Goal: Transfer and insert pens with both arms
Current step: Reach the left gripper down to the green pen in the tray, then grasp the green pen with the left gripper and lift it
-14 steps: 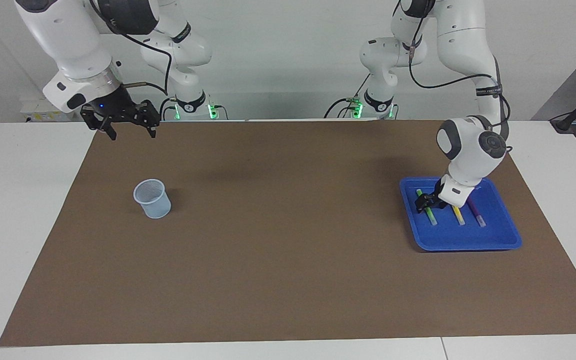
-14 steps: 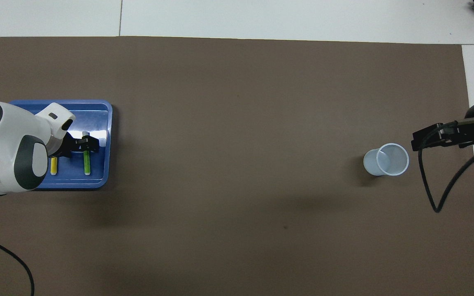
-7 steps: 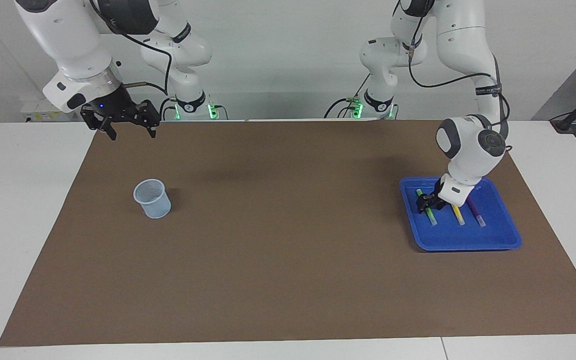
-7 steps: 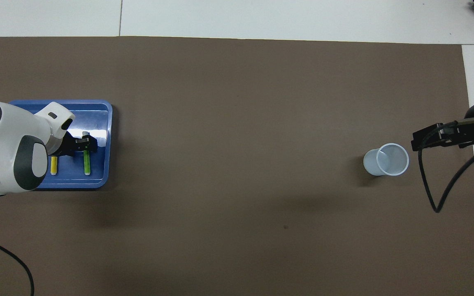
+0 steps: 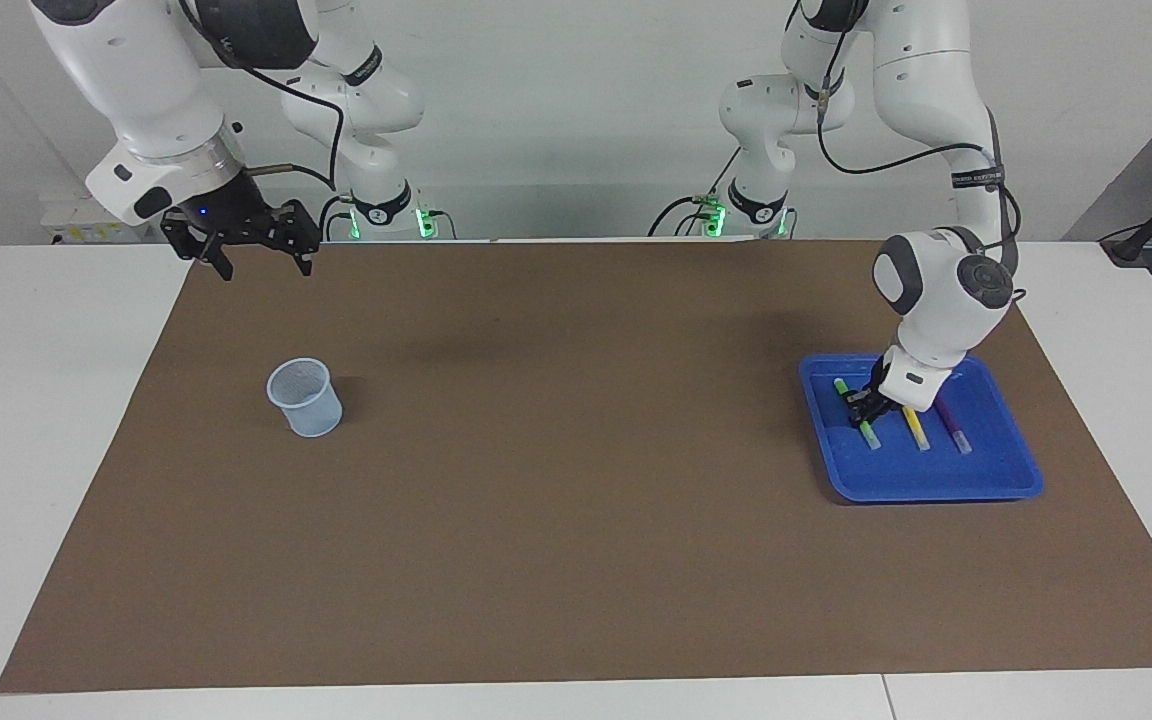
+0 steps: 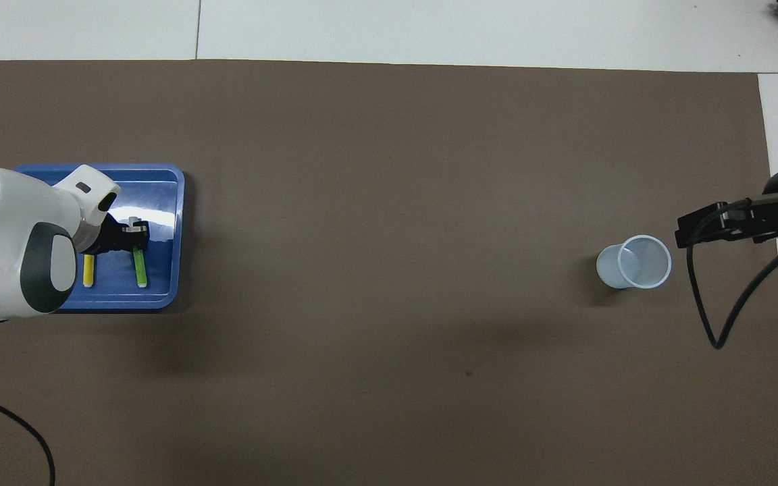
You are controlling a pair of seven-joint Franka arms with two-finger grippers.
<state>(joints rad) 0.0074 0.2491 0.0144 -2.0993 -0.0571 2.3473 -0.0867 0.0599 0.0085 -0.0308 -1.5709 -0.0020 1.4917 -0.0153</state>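
The green pen (image 5: pixel 868 434), yellow pen (image 5: pixel 917 432) and purple pen (image 5: pixel 956 432) lie side by side in a blue tray (image 5: pixel 936 485) toward the left arm's end of the table. My left gripper (image 5: pixel 861 405) is down in the tray, its fingers closed near one end of the green pen, which still rests on the tray floor. In the overhead view the left gripper (image 6: pixel 134 235) covers the green pen near one end, the yellow pen (image 6: pixel 88 270) shows, and the arm hides the purple pen. My right gripper (image 5: pixel 266 265) waits open and empty in the air.
A pale blue mesh cup (image 5: pixel 306 398) stands upright on the brown mat toward the right arm's end, also in the overhead view (image 6: pixel 634 262). The right gripper (image 6: pixel 689 233) hangs beside it. The tray's rim (image 6: pixel 159 297) lies near the mat's edge.
My left gripper's fingers have drawn together around the green pen and the hand has shifted slightly. The right arm has not moved.
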